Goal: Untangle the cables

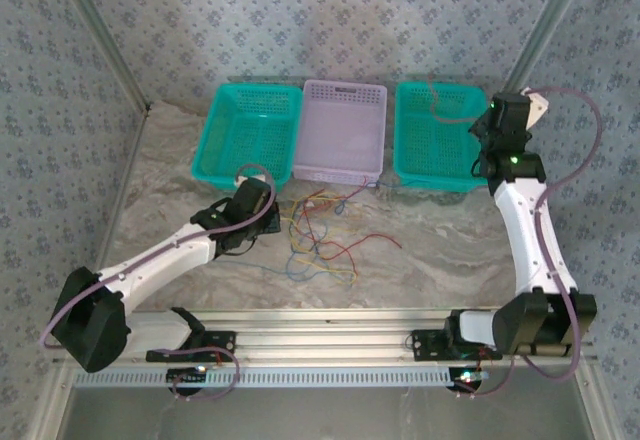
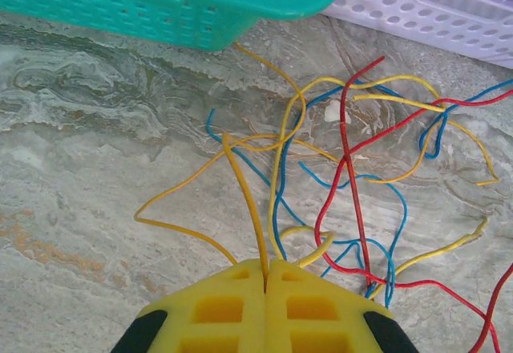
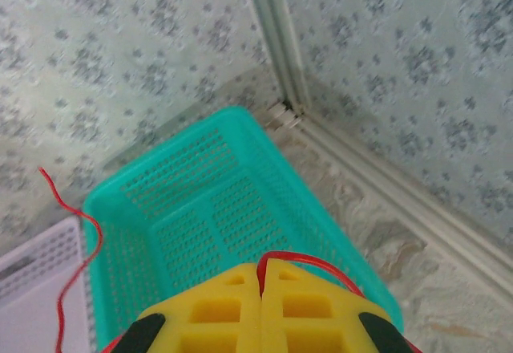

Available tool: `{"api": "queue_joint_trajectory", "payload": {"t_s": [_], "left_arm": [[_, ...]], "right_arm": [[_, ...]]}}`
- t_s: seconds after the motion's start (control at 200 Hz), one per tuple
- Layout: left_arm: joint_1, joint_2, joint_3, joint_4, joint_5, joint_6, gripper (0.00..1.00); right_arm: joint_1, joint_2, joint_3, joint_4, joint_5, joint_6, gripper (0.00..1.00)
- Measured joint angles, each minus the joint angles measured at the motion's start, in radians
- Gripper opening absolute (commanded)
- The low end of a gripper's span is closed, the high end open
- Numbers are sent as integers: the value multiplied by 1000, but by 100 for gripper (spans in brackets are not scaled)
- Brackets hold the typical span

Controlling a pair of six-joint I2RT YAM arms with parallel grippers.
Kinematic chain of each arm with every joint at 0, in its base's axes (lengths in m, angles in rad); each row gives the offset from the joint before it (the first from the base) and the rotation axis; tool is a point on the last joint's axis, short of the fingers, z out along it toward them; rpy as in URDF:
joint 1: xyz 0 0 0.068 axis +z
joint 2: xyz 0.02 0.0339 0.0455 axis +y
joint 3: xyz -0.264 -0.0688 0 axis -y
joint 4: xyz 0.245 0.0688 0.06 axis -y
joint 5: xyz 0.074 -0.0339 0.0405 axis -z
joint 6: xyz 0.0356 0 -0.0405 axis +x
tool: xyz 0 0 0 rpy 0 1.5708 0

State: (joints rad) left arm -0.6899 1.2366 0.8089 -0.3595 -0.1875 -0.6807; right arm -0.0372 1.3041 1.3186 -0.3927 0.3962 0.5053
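The cables [image 1: 320, 235] lie as a loose tangle of thin yellow, red and blue wires on the marble table, in front of the baskets. My left gripper [image 1: 272, 205] sits at the tangle's left edge. In the left wrist view my left gripper [image 2: 265, 266] is shut on a yellow cable [image 2: 244, 192], which runs up from between the yellow pads into the tangle [image 2: 361, 176]. My right gripper [image 3: 260, 269] is shut on a red cable [image 3: 309, 261] and hangs over the right teal basket [image 3: 200, 200]. The red cable loops over its right pad, and a red strand [image 3: 88, 241] dangles at the left.
Three baskets stand in a row at the back: a teal one [image 1: 205, 145], a lilac one [image 1: 340, 172] and a teal one [image 1: 430, 180]. The left teal basket [image 2: 160, 0] and lilac basket [image 2: 433, 8] border the tangle. Patterned walls and a metal corner post [image 3: 276, 40] close the space.
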Motion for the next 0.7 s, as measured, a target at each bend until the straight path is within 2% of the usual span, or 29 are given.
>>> {"api": "queue_joint_trajectory", "payload": {"t_s": [0.255,0.7], "left_arm": [[-7,-1,0,5,0,0,0],[-14,-8,0,5,0,0,0]], "right_arm": [[0,204,46,5,95,-27,0],[64,513,179,-32,146,-69,0]]}}
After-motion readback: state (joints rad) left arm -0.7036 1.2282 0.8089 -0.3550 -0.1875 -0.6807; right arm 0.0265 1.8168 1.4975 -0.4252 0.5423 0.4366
